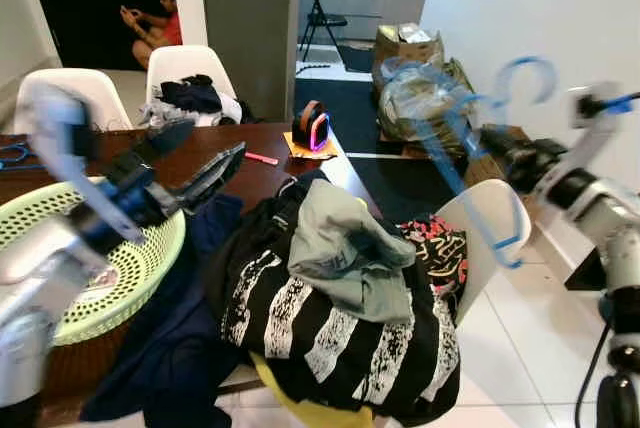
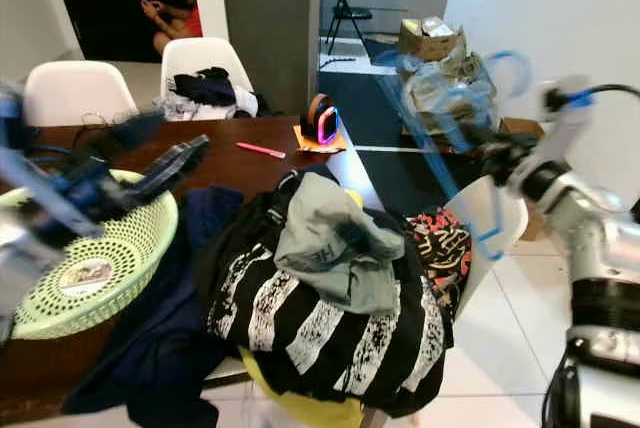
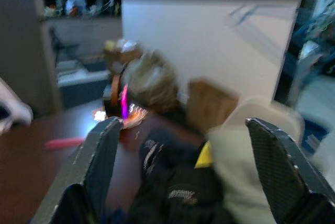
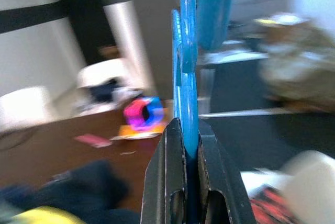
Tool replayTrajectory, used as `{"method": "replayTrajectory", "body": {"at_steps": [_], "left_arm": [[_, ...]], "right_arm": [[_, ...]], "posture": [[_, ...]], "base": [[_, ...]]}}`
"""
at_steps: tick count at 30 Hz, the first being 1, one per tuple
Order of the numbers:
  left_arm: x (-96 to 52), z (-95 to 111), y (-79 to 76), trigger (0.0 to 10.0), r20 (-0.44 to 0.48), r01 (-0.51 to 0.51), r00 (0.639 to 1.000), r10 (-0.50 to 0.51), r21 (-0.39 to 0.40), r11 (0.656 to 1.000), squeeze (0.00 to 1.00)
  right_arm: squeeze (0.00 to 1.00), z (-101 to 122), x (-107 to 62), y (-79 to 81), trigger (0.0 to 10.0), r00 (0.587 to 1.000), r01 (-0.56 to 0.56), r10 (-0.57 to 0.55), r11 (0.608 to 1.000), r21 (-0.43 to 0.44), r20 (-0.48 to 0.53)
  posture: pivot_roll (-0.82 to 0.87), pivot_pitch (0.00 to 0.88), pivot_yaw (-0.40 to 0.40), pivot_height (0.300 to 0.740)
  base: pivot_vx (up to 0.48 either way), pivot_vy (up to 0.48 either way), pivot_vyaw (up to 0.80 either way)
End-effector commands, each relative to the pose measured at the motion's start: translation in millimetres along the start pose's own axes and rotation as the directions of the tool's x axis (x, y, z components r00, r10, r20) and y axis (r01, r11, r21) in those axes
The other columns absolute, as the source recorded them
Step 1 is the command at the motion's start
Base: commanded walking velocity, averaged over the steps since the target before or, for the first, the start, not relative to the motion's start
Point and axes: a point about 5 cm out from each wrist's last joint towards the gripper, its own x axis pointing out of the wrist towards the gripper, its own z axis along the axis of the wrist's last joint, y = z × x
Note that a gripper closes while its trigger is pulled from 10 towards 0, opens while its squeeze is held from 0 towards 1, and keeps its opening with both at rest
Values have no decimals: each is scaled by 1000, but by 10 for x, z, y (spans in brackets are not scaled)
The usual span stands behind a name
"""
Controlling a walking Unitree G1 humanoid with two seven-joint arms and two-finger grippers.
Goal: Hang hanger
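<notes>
One dark wooden table [image 1: 270, 143] stretched away to the left of the right gripper [image 4: 189, 145], and on its near end one heap of clothes [image 1: 330, 298] — black-and-white striped cloth, a grey-green garment, something yellow underneath, the pieces too tangled to count — spilled over toward the white chair [image 1: 495, 233] just below that gripper. Three white chairs could be counted: that one, and two [image 1: 190, 66] [image 1: 75, 88] on the far side of the table, one of them carrying more clothes. One pale green basket [image 1: 130, 248] sat directly under the left gripper [image 1: 190, 163], whose two black fingers stood wide apart over the table with nothing between them. Past the right gripper, by the white wall, lay cardboard boxes and a bulging bag [image 1: 420, 98], blurred; far off, a person sat on the floor [image 1: 150, 28]. One blue hanger [image 1: 480, 138] was the task's thing, held up in the air to the right of the clothes heap, its hook above the right gripper and its frame slanting down below it toward the chair. The right gripper's fingers were clamped on a thin flat bar of it, seen edge-on in the right wrist view. It looked like light, stiff plastic, smooth and likely to pivot in a narrow pinch — so a hold near the neck, just under the hook, would probably steer it best and leave the hook free. Smaller things lay well to the left of the right gripper: one black-and-orange device with glowing coloured lights and one pink pen [image 1: 262, 158] beside it.
</notes>
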Motion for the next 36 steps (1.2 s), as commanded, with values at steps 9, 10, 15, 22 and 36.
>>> {"method": "replayTrajectory", "body": {"at_steps": [9, 10, 15, 22, 36], "left_arm": [[115, -753, -698, 10000, -159, 46, 986, -41, 30, 998, 0], [115, -825, -760, 10000, -183, 46, 982, -37, 41, 998, 0], [51, -1011, -728, 10000, -281, -16, 957, 68, 181, 983, 0], [-128, -1128, -500, 10000, -368, -66, 885, 286, 507, 859, 0], [-211, -1206, -338, 0, -360, -202, 826, 434, 530, 824, 0]], "right_arm": [[0, -766, -413, -305, 10000, 949, 291, -302, 950, -117, -91], [0, -930, -456, -292, 10000, 942, 300, -311, 949, -102, -123], [0, -1327, -550, -172, 10000, 934, 290, -288, 957, -23, -211], [0, -1650, -599, -3, 10000, 924, 253, -245, 968, -11, -292], [0, -1677, -594, 13, 10000, 926, 243, -234, 970, -7, -296]], "posture": [[25, 0, -38, 740], [26, 0, -38, 740], [27, 0, -36, 740], [44, 0, -41, 740], [33, 0, -35, 740]], "base": [[0, 0, -511], [0, 0, 0], [0, 0, 0], [0, 0, 0], [0, 0, 0]]}}
